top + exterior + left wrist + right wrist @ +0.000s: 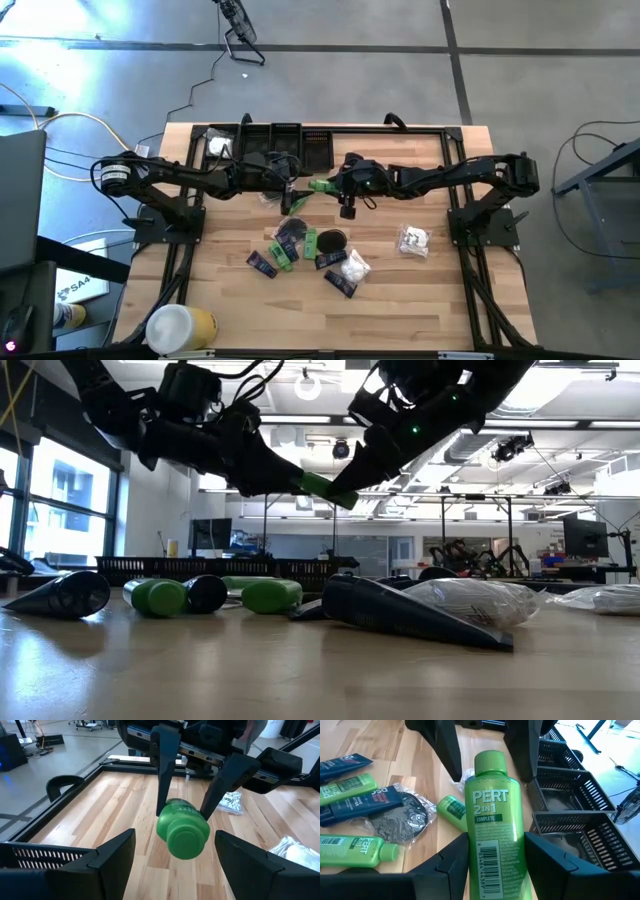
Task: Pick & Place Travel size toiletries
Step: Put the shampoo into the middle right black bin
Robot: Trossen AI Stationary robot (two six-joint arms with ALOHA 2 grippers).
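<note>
My right gripper [338, 186] is shut on a green bottle [492, 815] held in the air above the table's middle. The bottle also shows in the low view [325, 488]. My left gripper [175, 836] is open. Its fingers stand on either side of the bottle's cap [187, 837] with a gap on each side. More toiletries lie on the table nearer the front: green bottles [282, 252], dark sachets [340, 283], a black disc [332, 240] and white wrapped packets [412, 240]. My right gripper pinches the bottle's body near its bottom end [492, 870] between its two fingers, one on each side. The fingers slant down from the table's right, along the bottle. The bottle is lifted clear, lying nearly level, its cap end pointing toward my left gripper.
A black slotted basket [285, 140] with several compartments stands along the far edge, just behind the grippers. A large white-and-yellow cylinder [180, 328] lies at the near left corner. Bare wood lies at the near right.
</note>
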